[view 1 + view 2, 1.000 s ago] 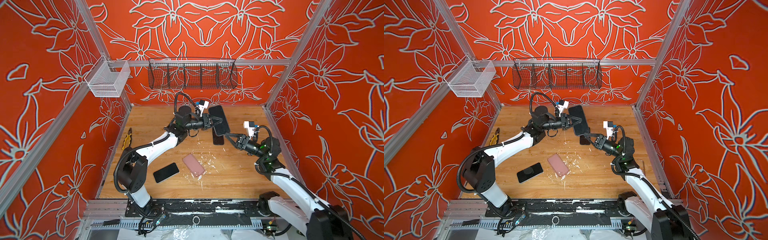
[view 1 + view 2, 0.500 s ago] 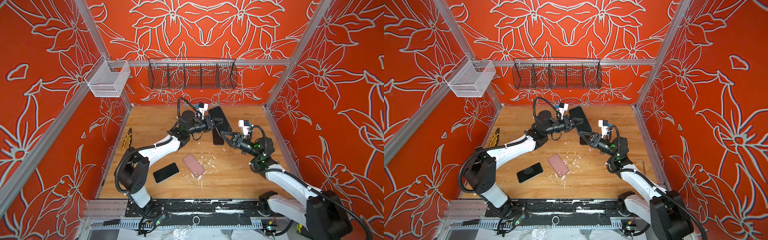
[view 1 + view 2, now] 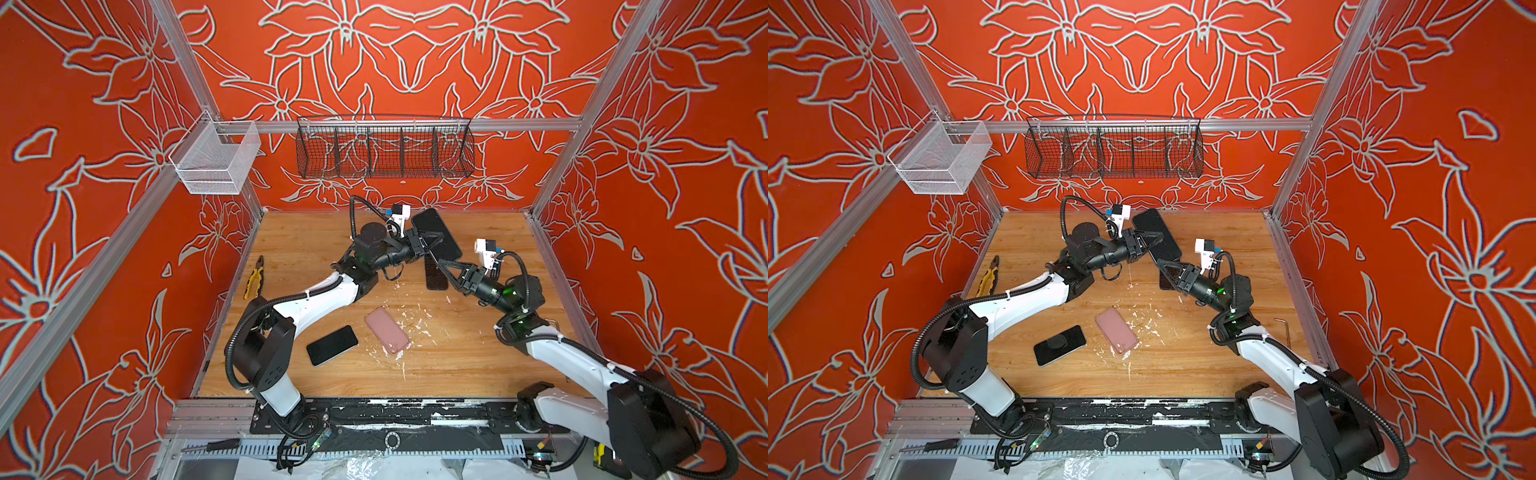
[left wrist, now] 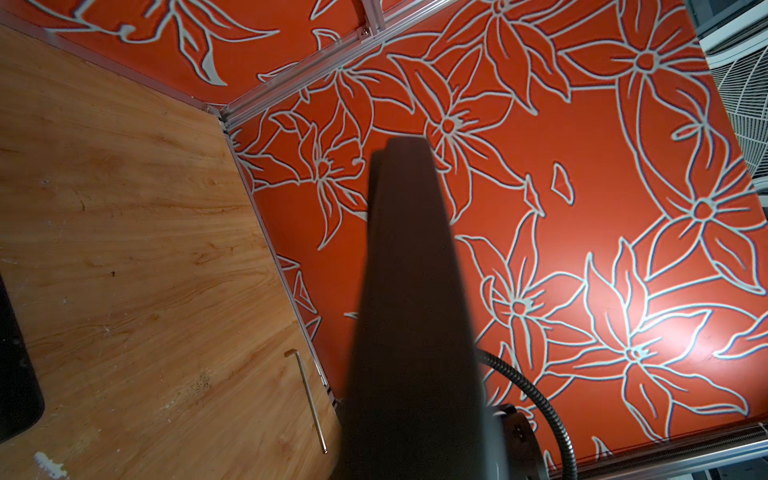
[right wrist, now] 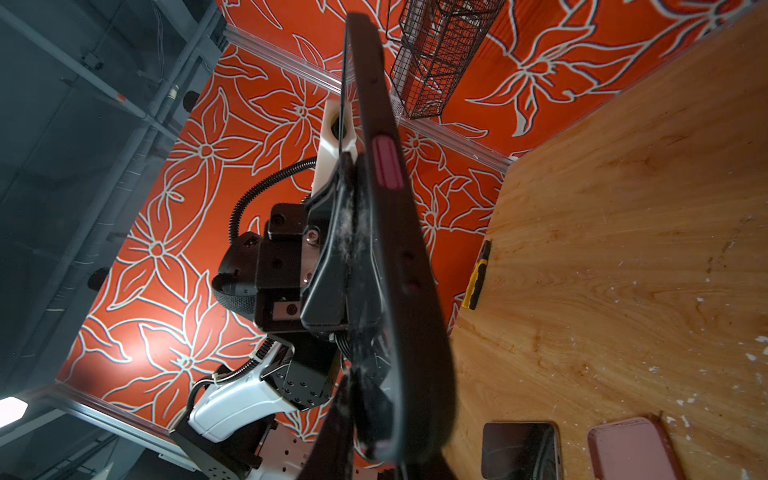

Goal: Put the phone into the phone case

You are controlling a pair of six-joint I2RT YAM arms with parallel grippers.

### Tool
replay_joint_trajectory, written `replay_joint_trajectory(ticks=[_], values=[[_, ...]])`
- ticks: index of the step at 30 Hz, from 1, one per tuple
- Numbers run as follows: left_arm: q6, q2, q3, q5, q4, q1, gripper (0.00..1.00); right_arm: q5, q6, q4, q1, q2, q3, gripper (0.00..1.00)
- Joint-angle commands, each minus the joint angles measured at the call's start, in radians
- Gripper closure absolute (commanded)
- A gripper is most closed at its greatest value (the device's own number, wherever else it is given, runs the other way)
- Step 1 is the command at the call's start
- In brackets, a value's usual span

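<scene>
Biggest stuff first: the wooden table [image 3: 478, 365] fills the lower middle of both top views, boxed in by orange flower walls. A long black wire basket [image 3: 384, 151] hangs on the back wall at upper middle. A smaller white mesh basket [image 3: 216, 162] hangs at upper left. Both are well apart from everything else.

The black phone case [image 3: 432, 222] is up in the air over the back of the table, around centre frame and tilted. The right wrist view shows a red side button on its edge. The left pincer [image 3: 434, 242] is clamped on its middle, coming in from the left. The right pincer [image 3: 439, 262] reaches in from lower right, and its jaws look pinched together on the case's lower corner. Can't tell if anything sits inside the case.

Right under that, flat on the table, there's a dark slab [image 3: 434, 280], partly hidden by the right pincer. The phone [image 3: 332, 345] lies lower left of centre, well apart from both pincers and with nothing on top of it. A pink case [image 3: 387, 330] lies just beside it on the right, not touching.

Yellow-handled pliers [image 3: 254, 276] hug the table's left edge and a hex key [image 3: 1287, 332] lies near the right edge. White flecks [image 3: 415, 324] litter the middle.
</scene>
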Motion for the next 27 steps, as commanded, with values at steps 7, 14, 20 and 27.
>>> replay_joint_trajectory(ticks=[7,14,20,27], values=[[0.001,-0.038,0.004,-0.001,0.064,-0.003,1.0,0.042,0.026,0.116,0.007,0.044,-0.022,0.97],[0.033,-0.055,0.004,0.015,0.036,-0.003,0.92,0.053,-0.004,0.098,0.007,0.053,-0.028,1.0],[0.098,-0.116,-0.028,0.001,-0.012,0.01,0.54,0.039,-0.137,-0.158,0.006,-0.044,0.022,1.0],[0.168,-0.159,-0.034,0.076,-0.095,0.081,0.55,-0.124,-0.357,-0.565,0.005,-0.131,0.195,1.0]])
